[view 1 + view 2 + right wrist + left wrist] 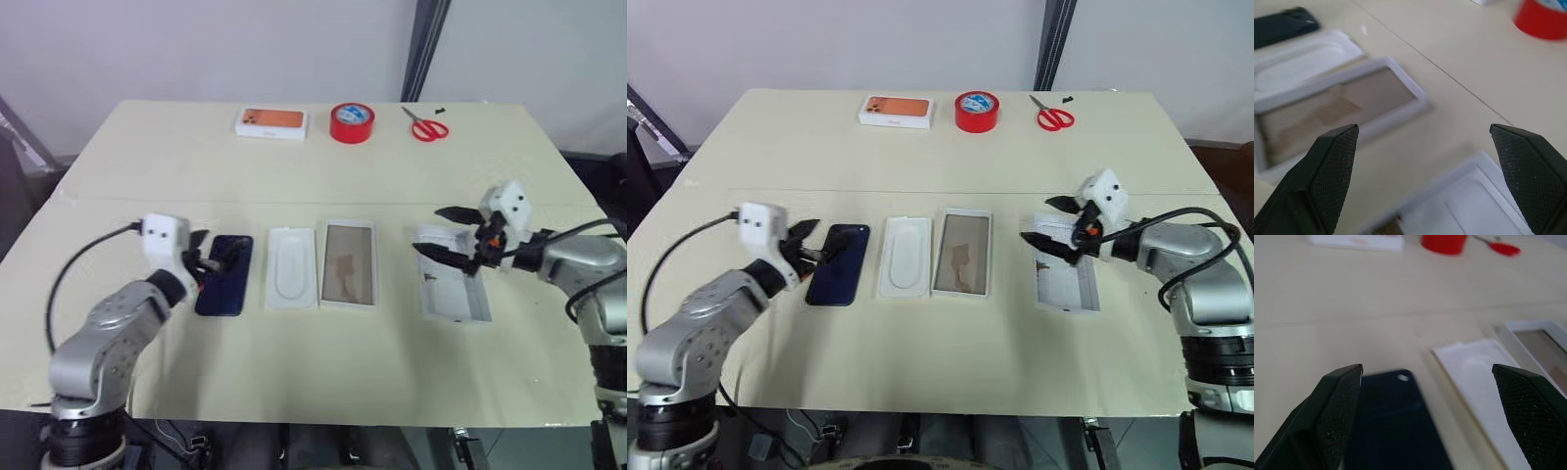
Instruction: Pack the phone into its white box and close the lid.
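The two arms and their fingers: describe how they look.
Both arms have rounded silver-grey metal segments with black joints. Each wrist bears a small white boxy housing, fed by a black cable looping along the arm. The left gripper and right gripper each have two black, wedge-shaped fingers with finely dotted textured pads.

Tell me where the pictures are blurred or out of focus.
Left wrist view: phone and insert soft, far red tape roll hazy. Right wrist view: white box smeared, lid blurred. Head views: fairly sharp, soft shadows.
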Available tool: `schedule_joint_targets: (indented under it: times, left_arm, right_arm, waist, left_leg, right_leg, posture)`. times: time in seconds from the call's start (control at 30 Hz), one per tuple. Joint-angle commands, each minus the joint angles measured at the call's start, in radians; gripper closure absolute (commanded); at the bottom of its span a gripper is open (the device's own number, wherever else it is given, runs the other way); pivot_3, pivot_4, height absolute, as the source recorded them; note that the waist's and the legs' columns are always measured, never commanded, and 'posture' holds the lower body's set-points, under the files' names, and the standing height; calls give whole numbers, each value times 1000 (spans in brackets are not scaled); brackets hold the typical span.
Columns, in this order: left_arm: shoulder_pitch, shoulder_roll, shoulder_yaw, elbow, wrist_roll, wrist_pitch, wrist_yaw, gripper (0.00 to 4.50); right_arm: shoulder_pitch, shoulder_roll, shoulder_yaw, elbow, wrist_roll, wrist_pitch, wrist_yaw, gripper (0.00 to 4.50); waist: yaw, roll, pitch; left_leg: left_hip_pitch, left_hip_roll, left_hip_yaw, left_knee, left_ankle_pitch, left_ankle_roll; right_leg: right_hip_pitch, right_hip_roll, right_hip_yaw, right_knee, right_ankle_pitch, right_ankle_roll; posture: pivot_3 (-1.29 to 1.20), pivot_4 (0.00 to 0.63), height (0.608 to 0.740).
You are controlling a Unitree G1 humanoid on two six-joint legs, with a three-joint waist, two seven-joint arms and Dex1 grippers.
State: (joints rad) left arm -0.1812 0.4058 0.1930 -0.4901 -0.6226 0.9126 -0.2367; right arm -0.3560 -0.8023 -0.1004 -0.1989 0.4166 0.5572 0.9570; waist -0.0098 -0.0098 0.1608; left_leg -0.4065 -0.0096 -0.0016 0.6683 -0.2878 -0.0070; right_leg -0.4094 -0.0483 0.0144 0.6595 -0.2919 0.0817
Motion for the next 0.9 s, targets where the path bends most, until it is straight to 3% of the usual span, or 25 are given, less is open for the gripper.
schedule_joint_targets:
  times: [0.03,0.33,0.67,0.77,0.9]
  left_arm:
    - [-80,-34,6,-15,-75,164,69,48]
    - [-235,-202,119,52,-151,524,239,48]
    - [-283,-314,148,109,-99,662,264,48]
    - [-285,-332,154,127,-65,660,271,885]
    - [-299,-363,187,155,-30,644,274,2877]
  right_arm:
    - [0,11,35,-147,30,39,-21,0]
    - [35,38,73,-226,44,52,-42,0]
    - [47,25,101,-228,40,8,0,0]
    - [62,26,116,-240,37,7,3,0]
    - [86,36,135,-258,25,5,-15,0]
  waist:
    - [0,0,0]
    - [0,-1,1]
    - [2,-1,1]
    - [1,-1,0]
    - [3,-1,0]
  left_leg:
    - [0,0,0,1,0,0]
    - [1,0,0,2,1,-1]
    - [1,0,-1,4,2,-2]
    - [1,0,-1,4,2,-3]
    - [1,0,-1,4,2,-3]
  right_leg:
    - [0,0,0,1,0,0]
    - [0,2,0,3,0,0]
    - [0,2,0,4,0,0]
    - [1,2,0,4,0,0]
    - [1,2,0,4,0,0]
  posture:
    - [0,150,729]
    - [0,150,729]
    - [0,150,729]
    - [0,150,729]
    - [0,150,729]
